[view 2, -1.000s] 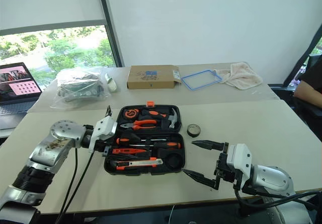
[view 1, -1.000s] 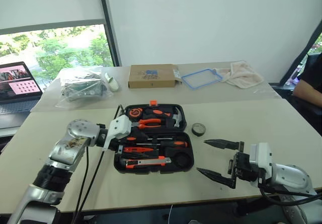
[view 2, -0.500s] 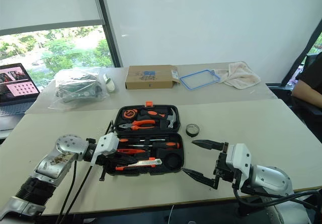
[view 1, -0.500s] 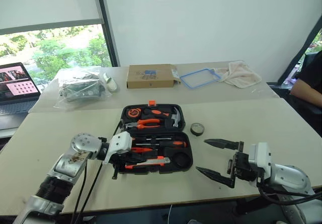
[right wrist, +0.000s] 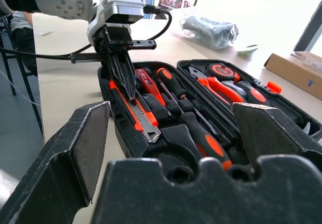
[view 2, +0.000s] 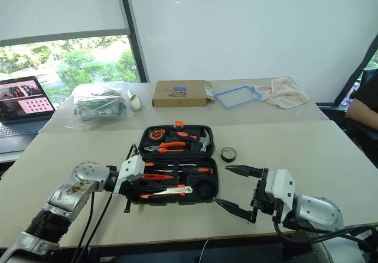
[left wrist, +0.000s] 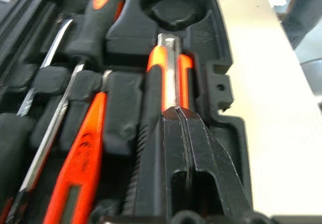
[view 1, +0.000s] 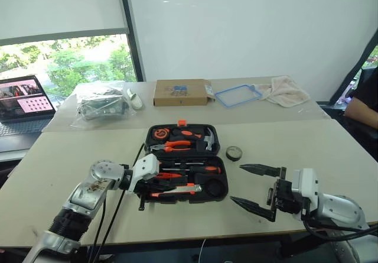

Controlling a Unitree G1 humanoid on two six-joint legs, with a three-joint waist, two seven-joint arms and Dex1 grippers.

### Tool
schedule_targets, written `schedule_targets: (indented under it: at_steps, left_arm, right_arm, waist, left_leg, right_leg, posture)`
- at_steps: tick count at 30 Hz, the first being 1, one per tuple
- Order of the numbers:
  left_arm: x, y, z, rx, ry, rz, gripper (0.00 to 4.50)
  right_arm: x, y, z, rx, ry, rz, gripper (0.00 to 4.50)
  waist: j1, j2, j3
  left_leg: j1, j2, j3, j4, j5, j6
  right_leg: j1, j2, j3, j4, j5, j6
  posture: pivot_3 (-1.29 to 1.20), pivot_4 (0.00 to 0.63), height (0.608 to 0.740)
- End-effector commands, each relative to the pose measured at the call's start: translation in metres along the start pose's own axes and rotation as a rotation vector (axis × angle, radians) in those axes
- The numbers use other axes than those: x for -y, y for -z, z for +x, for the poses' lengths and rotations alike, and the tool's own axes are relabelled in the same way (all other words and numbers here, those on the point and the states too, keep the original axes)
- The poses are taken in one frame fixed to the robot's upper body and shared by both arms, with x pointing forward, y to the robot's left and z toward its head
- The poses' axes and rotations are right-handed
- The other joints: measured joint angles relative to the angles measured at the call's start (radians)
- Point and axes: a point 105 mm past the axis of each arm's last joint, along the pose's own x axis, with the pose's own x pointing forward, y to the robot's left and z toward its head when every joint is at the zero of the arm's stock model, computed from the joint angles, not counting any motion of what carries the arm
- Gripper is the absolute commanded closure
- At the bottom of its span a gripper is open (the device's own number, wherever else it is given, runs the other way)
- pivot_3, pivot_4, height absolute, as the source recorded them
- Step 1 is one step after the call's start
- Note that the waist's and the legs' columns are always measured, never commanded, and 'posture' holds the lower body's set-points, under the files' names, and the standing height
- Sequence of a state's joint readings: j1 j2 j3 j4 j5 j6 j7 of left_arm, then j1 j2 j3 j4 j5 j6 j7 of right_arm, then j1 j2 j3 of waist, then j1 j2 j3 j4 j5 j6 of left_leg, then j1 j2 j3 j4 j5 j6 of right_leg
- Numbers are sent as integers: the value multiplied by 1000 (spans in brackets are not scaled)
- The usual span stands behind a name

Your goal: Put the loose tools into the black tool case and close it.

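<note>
- Black fingers of the right gripper (view 1: 253, 185) stand spread wide above the table's (view 1: 53, 162) near edge, holding nothing.
- Left gripper (right wrist: 127, 89), fingers pressed together, tips on the utility knife (left wrist: 170, 72) seated in the open black tool case (view 1: 220, 138).
- Tape roll (view 1: 233, 152) lies loose just beside the case.
- Farther back sits a cardboard box (view 1: 181, 91).

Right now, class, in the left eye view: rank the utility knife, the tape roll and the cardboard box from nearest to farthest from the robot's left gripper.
1. utility knife: in the case's front recess, under the closed left gripper.
2. tape roll: on the table, right of the case.
3. cardboard box: on the far table, behind the case.
</note>
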State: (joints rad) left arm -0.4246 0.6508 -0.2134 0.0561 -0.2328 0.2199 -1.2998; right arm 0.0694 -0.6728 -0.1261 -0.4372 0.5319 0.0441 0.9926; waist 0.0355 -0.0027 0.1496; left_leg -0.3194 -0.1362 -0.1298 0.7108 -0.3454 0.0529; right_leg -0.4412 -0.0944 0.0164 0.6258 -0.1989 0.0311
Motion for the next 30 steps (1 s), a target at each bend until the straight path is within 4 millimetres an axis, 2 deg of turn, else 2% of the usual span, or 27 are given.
schedule_targets:
  at_steps: [1, 4, 7, 11, 13, 15, 17, 19, 21, 24, 27, 30]
  left_arm:
    - [-9, 19, -9, -124, -55, -52, 4489]
    - [-10, 33, -9, -187, -95, -134, 4489]
    - [-6, 31, -1, -165, -96, -220, 4489]
    - [19, 44, 2, -258, -21, -391, 4489]
    - [23, 45, 3, -268, -15, -378, 4489]
    - [21, 40, 5, -230, -29, -349, 4489]
    - [14, 25, 4, -137, -57, -281, 4489]
    - [2, 5, -4, 1, -116, -185, 4489]
    - [-5, -9, -21, 108, -167, -99, 4489]
    - [-8, -16, -52, 201, -246, -35, 3844]
    - [-5, -13, -81, 210, -316, 55, 2662]
    - [0, -2, -108, 198, -359, 17, 1543]
  right_arm:
    - [-2, -8, 1, 25, -2, -18, 0]
    - [-1, -8, 2, 28, -3, -18, 0]
    - [-2, -8, 3, 30, -4, -17, 0]
    - [-3, -9, 1, 29, -4, -15, 0]
    - [-3, -9, 1, 29, -4, -15, 0]
    - [-3, -10, 1, 28, -3, -16, 0]
    - [-1, -10, -1, 25, 11, -25, 0]
    - [4, -10, -9, 8, 45, -28, 0]
    - [9, -6, -23, -30, 91, -13, 0]
    - [12, 3, -49, -108, 158, 6, 0]
    - [13, 14, -73, -190, 216, 21, 0]
    - [16, 25, -91, -257, 263, 35, 0]
  waist:
    - [0, 0, 0]
    - [-1, 0, 0]
    - [-1, 0, 0]
    - [-3, 0, 0]
    - [-10, 2, -1]
    - [-14, 6, -4]
    - [-16, 7, -5]
    - [-13, 7, -5]
    - [-5, 5, -3]
    - [0, -1, 0]
    - [0, -1, 0]
    - [-4, -1, 0]
  left_leg:
    - [0, 0, 0, 0, 0, 0]
    - [0, 0, 0, 0, 0, 0]
    - [1, 0, 0, 0, 0, 0]
    - [2, 1, 0, 0, 0, 0]
    - [3, 2, 0, 0, 0, 0]
    - [3, 2, 0, -1, 0, 0]
    - [4, 2, 1, -4, -1, 0]
    - [4, 2, 1, -6, 0, 0]
    - [3, 2, 1, -6, 0, -1]
    - [-1, 2, 1, -6, 0, -1]
    - [-3, 2, 3, -8, 0, -1]
    - [-3, 2, 5, -10, 0, -1]
  right_leg:
    - [0, 0, 0, 0, 0, 0]
    - [0, 0, 0, -1, 0, 0]
    - [2, 0, 1, -1, 0, 0]
    - [3, 0, 0, 0, 0, 0]
    - [3, 1, 1, 0, 0, 0]
    - [3, 2, 1, 0, 0, 0]
    - [2, 1, 1, -1, 0, 0]
    - [2, 1, 2, -2, 0, 0]
    - [1, 1, 1, -3, 0, 0]
    - [-4, 1, 1, -3, 0, -1]
    - [-8, 1, 1, -3, 0, -1]
    - [-9, 0, 1, -4, 0, -1]
  posture:
    - [0, 150, 740]
    - [0, 150, 740]
    - [0, 150, 740]
    - [0, 150, 740]
    - [0, 150, 740]
    - [0, 150, 740]
    - [0, 150, 740]
    - [0, 150, 740]
    - [0, 150, 740]
    - [0, 150, 740]
    - [0, 150, 740]
    - [0, 150, 740]
